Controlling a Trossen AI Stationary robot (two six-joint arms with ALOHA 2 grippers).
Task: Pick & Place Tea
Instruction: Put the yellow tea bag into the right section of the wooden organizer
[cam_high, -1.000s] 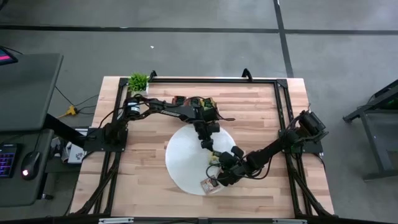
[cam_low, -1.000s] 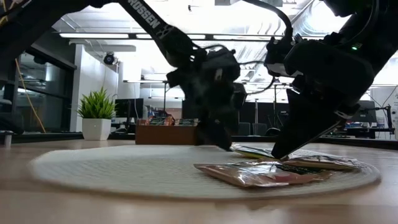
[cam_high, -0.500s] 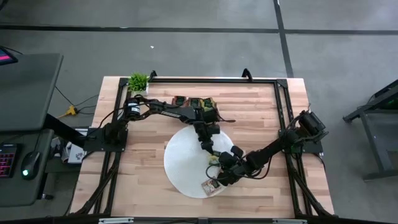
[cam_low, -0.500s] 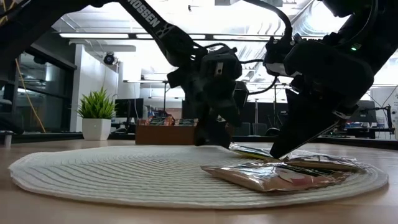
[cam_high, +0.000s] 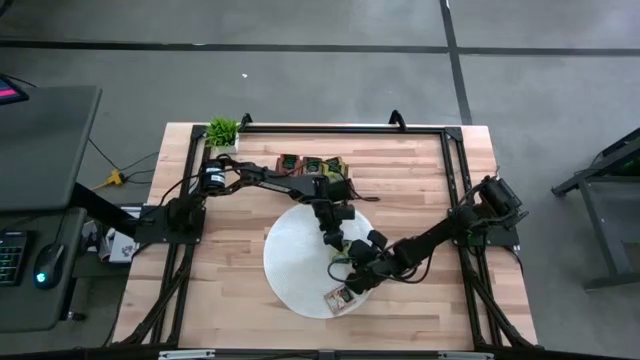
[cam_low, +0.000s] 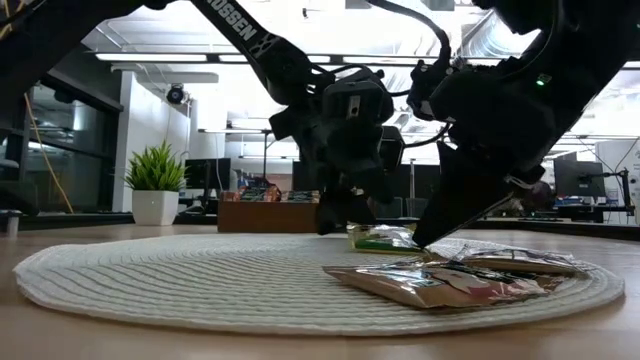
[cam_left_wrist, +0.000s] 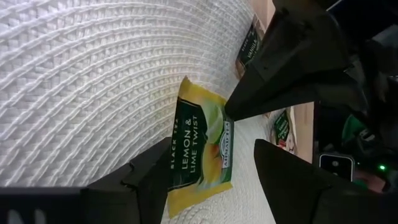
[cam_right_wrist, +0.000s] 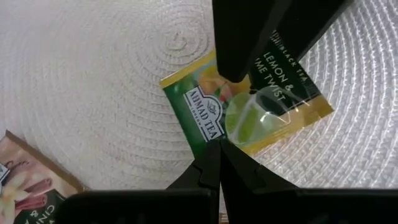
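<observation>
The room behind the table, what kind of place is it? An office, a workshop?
Probably an open-plan robotics lab or office. The low view shows long ceiling strip lights and desk monitors beyond the light wooden table; from above, a grey concrete floor and a black side desk with a keyboard.

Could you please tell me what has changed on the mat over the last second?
The left gripper is still part open at the yellow-green packet on the white mat. The right gripper, shut, has shifted toward the left arm, its tip at that packet's edge. The mat slid slightly earlier. The packets in front and the wooden tray stayed put.
</observation>
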